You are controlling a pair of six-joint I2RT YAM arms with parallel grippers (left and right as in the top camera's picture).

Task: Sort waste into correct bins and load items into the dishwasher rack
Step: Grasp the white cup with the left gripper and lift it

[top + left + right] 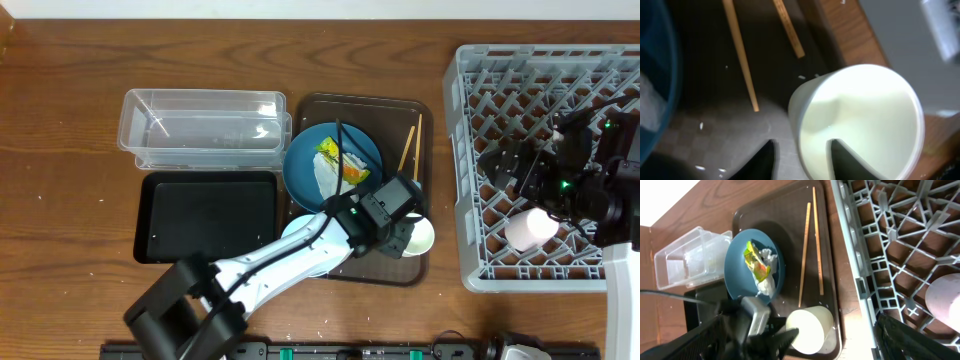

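Reaching over the brown tray (pixel 385 112) on the worktop, my left jaws stand part open astride the rim of the small white cup (pixel 860 125), 1 finger outside and 1 over its mouth, not closed on it. The cup sits at the tray's near right corner, close to the 2 chopsticks (pixel 740 55). The wrapper (pixel 332 152) and tissue (pixel 325 180) lie on the blue plate (pixel 300 165). My right jaws hang wide open and empty above the rack (pixel 460 170), where the pink cup (pixel 528 228) lies.
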